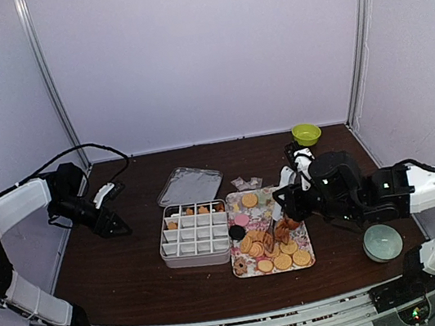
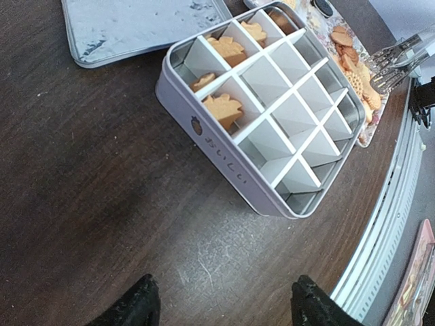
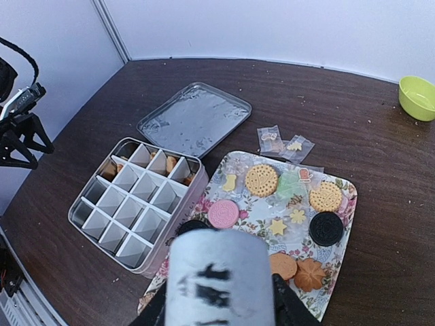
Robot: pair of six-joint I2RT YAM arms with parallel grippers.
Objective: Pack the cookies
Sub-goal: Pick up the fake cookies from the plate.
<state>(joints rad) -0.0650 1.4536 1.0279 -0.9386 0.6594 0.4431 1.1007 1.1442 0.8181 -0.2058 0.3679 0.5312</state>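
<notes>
Dark table (image 1: 133,259), left hand (image 2: 221,305) partly open, right hand (image 3: 219,302) gripping tongs (image 1: 272,233)

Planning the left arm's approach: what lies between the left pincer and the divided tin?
Only bare dark tabletop separates the left pincer from the divided tin; the left wrist view shows it plainly.

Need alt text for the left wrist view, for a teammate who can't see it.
A grey divided tin sits on the dark table, a few orange cookies in compartments along one side, most others empty. The left gripper hangs open short of it, holding nothing; a metal lid lies beyond.
</notes>
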